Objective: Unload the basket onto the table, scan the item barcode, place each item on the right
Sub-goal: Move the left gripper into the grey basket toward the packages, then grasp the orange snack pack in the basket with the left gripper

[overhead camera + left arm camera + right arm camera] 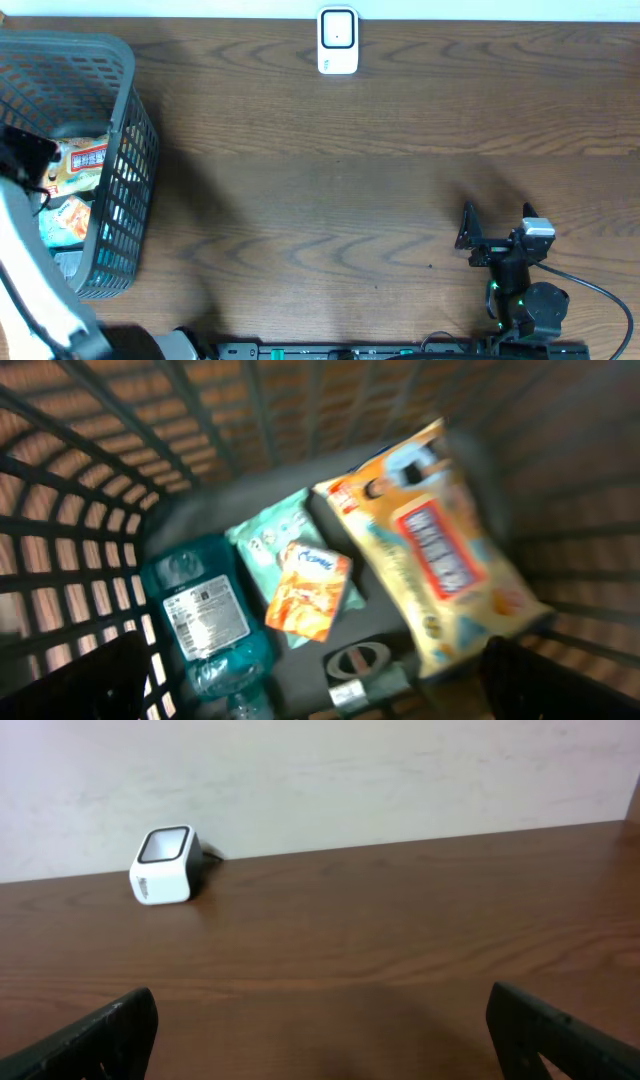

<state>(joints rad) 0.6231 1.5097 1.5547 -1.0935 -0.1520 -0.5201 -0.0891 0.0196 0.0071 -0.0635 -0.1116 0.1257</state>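
While the left arm hangs over the grey basket (125,120) at the left end of the worktop (330,200), the left claw (315,652) points down into it with its jaws spread wide, holding nothing. On the basket floor below it lie, from left to right, a blue bottle (205,622) with a white label, a teal packet (262,540), a small orange packet (310,592) resting partly on the teal one, and a large yellow snack bag (435,565) close to the right wall. The orange packet lies nearest to the middle of the claw. This view is blurred, so I cannot make out any barcode. At the far edge of the worktop, near its middle, stands the white scanner (338,42), well apart from the basket. At the right, near the front edge, the right claw (497,225) is also wide and empty. It faces the far edge, and the scanner is well ahead of it and to its left.
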